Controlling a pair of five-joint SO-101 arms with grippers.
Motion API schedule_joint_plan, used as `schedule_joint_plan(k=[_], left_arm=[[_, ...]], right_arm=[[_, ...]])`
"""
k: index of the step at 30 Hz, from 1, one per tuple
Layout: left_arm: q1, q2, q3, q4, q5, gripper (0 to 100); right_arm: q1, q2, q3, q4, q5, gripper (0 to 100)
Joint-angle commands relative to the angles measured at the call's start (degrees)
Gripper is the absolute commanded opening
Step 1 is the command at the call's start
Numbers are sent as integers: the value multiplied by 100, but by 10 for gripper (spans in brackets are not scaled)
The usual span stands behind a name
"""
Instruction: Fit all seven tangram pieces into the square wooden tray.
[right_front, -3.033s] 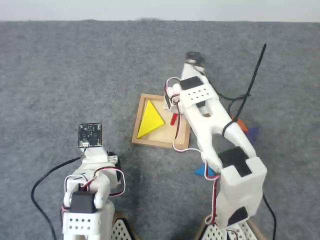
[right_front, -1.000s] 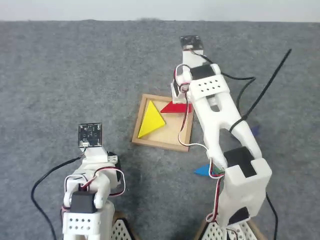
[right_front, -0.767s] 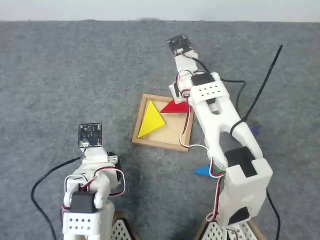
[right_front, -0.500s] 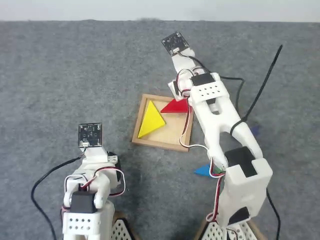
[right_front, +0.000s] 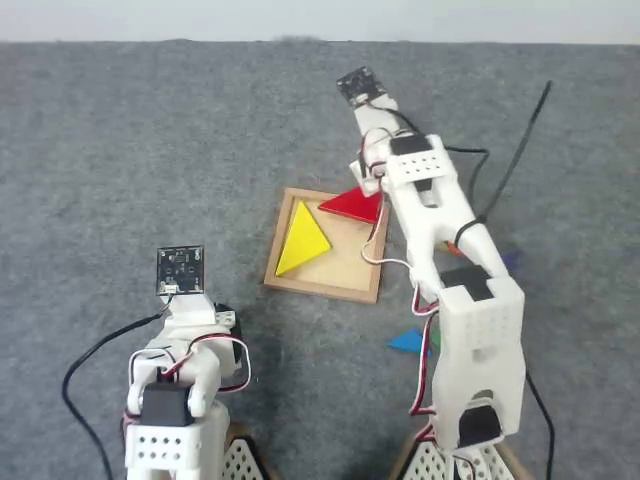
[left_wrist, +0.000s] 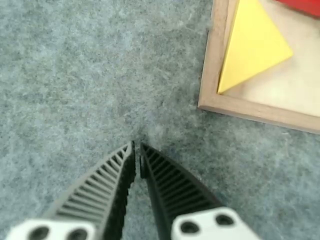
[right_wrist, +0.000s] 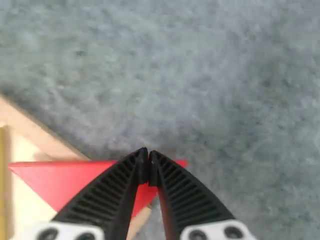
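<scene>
Tray: I see the square wooden tray (right_front: 322, 290) flat on the grey counter (right_front: 150, 130), between the two arms.
Yellow triangle: the yellow triangle (right_front: 300, 238) lies flat inside the tray, against the rim on the left arm's side (my left wrist camera shows it tucked into that corner).
Red triangle: the red triangle (right_front: 352, 204) is at the tray's far corner on the right arm's side. It lies across the rim, part over the tray floor and one tip out past the rim over the counter.
Right tool: the right tool (right_wrist: 146, 152) has its fingers pressed together, with the tips at the red triangle's long edge just outside the tray's far rim. I cannot tell whether they touch it.
Left tool: the left tool (left_wrist: 137, 146) is pressed together too, holding nothing, over bare counter near the tray's near corner.
Loose pieces: a blue piece (right_front: 404, 341) and a purple piece (right_front: 510, 262) lie on the counter outside the tray, on the right arm's side.
</scene>
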Motion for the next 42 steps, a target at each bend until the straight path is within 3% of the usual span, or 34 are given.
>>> schedule_joint_plan(k=[1,13,25,36,42], left_arm=[[-35,-114,-75,26,-88,14],[-35,-114,-75,26,-88,14],[-35,-114,-75,26,-88,14],[-35,-114,-75,26,-88,14],[-35,-114,-75,26,-88,14]], right_arm=[[171,-92,-343,189,70,6],[-145,-110,-334,998,-132,6],[-558,-163,-141,1068,-325,6],[-725,-1912,2462,-321,-316,6],[-664,-2132,2673,-330,-334,6]])
